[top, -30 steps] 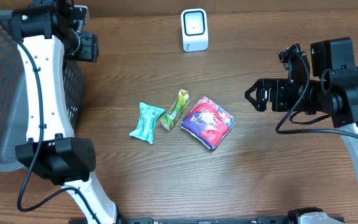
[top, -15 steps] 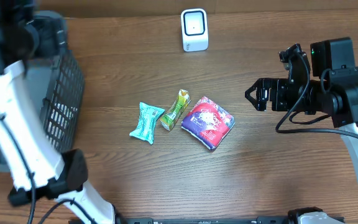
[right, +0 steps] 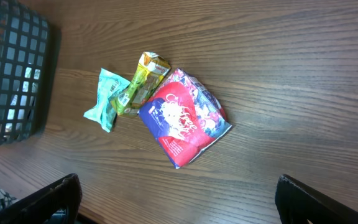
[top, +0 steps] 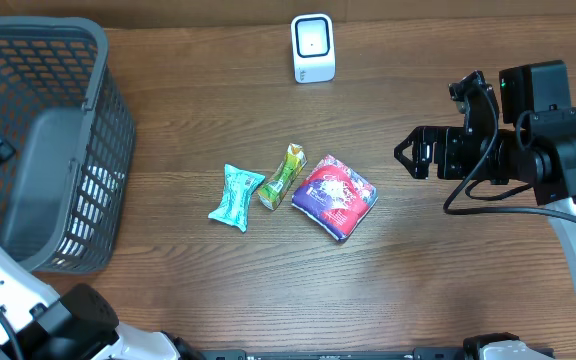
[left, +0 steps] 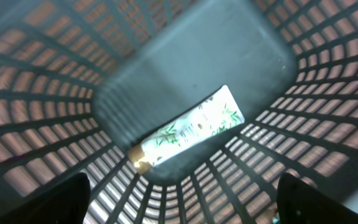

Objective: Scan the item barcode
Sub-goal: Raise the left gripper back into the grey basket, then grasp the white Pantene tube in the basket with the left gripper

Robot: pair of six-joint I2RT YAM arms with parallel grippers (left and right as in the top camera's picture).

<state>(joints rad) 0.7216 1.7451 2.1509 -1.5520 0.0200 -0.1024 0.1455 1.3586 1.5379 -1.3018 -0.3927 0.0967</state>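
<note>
Left pincer [left: 179, 204]: spread wide, empty, above basket [left: 328, 93]. Just below, at frame centre: one tube [left: 188, 134] flat on the basket floor, judged still to be scanned. Right pincer [right: 179, 202]: wide apart too, holding nothing. Beyond it, mid-frame: red pouch [right: 184, 118], green packet [right: 140, 84], teal packet [right: 106, 98], close together, probably already scanned. Farthest, top centre of overhead view: scanner [top: 313, 48].
</note>
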